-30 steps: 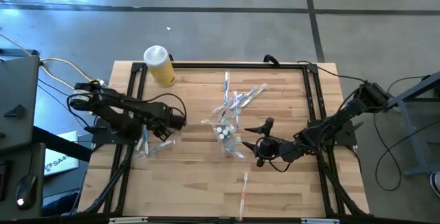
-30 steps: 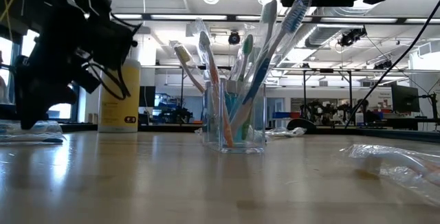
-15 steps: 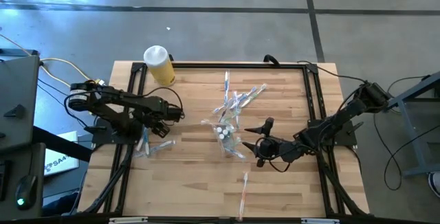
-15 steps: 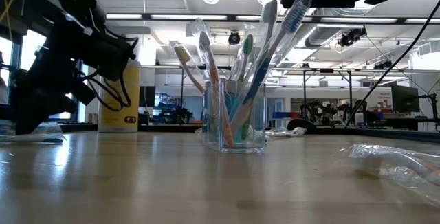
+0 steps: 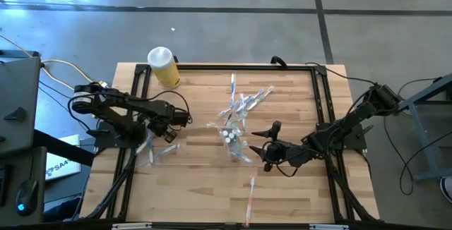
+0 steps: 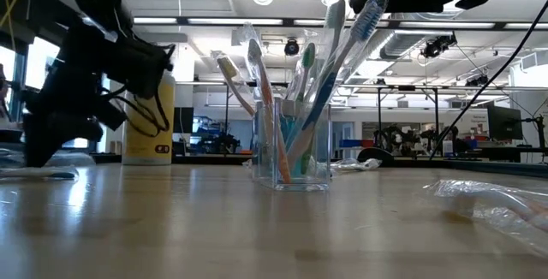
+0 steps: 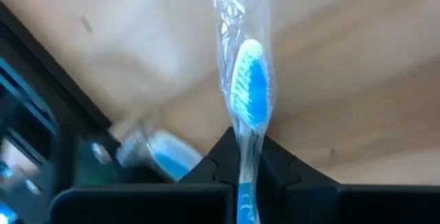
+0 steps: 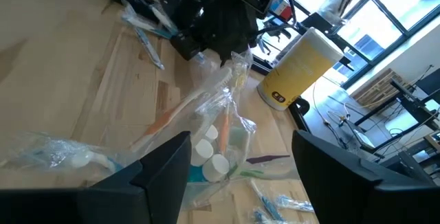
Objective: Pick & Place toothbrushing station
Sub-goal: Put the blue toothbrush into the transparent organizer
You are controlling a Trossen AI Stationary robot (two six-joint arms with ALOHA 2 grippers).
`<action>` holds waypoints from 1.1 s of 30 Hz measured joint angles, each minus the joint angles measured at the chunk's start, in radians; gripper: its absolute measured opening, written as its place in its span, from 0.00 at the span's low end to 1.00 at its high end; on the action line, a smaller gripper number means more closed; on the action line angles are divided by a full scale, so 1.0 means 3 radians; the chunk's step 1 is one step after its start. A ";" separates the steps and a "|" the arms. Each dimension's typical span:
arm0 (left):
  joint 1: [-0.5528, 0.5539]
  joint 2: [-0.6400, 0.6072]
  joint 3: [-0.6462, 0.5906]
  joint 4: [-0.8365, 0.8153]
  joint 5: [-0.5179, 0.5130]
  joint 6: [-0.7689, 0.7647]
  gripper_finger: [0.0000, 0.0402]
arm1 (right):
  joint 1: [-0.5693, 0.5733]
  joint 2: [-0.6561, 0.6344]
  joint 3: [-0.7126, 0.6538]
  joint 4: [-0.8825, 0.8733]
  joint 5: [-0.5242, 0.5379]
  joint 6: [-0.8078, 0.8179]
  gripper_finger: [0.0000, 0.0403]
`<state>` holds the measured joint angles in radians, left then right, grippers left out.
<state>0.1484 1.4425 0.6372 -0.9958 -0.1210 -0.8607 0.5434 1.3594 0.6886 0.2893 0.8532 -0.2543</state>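
Gripping a wrapped blue toothbrush point(image 7: 249, 107), left tool point(image 7: 246, 157), well left of the cup point(image 5: 232, 140).

Two matte black jointed arms with looping black cables and tapering fingers

High view: overhead, straight down on whole bench point(image 5: 191, 188). Low view: bench-top level, close to clear cup point(image 6: 291, 146), facing room behind. Left wrist view: very close on wrapped toothbrush point(image 7: 249, 104). Right wrist view: looks across cup toward yellow bottle point(image 8: 302, 69). Cup, bottle shared by high, low, right wrist.
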 joint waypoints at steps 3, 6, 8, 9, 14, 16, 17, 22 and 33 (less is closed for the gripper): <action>-0.0054 0.0005 0.0178 0.0118 -0.0308 0.0124 0.02 | 0.0000 0.0000 0.0000 -0.0004 0.0008 0.0000 0.61; -0.0147 0.0001 0.0378 0.0012 -0.0314 0.0253 0.02 | 0.0015 0.0000 -0.0001 -0.0004 0.0075 0.0060 0.61; -0.0239 0.0003 0.0576 -0.0038 -0.0345 0.0302 0.01 | 0.0041 0.0000 -0.0001 -0.0004 0.0253 0.0064 0.61; -0.0296 0.0000 0.0686 -0.0074 -0.0417 0.0324 0.01 | 0.0061 0.0000 0.0000 -0.0004 0.0385 0.0058 0.61; -0.0592 0.0000 0.1389 -0.0763 -0.0892 0.0413 0.01 | 0.0204 0.0000 0.0000 -0.0005 0.1148 -0.0131 0.61; -0.0675 0.0000 0.1747 -0.1180 -0.1052 0.0361 0.01 | 0.0252 0.0000 -0.0001 -0.0005 0.1529 -0.0270 0.61; -0.0715 0.0000 0.1933 -0.1352 -0.1160 0.0314 0.01 | 0.0275 0.0000 -0.0001 -0.0004 0.1735 -0.0325 0.61; -0.1014 -0.0004 0.2756 -0.1516 -0.1774 0.0389 0.01 | 0.0348 0.0000 0.0000 -0.0004 0.2385 -0.0403 0.61; -0.1558 -0.0204 0.3026 -0.0014 -0.2109 0.2136 0.01 | 0.0490 -0.0143 -0.0001 -0.0105 0.2233 -0.0051 0.61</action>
<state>-0.3191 1.3813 1.5451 -1.0000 -0.7537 -0.2198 0.6905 1.3164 0.6884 0.2579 1.5232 -0.2696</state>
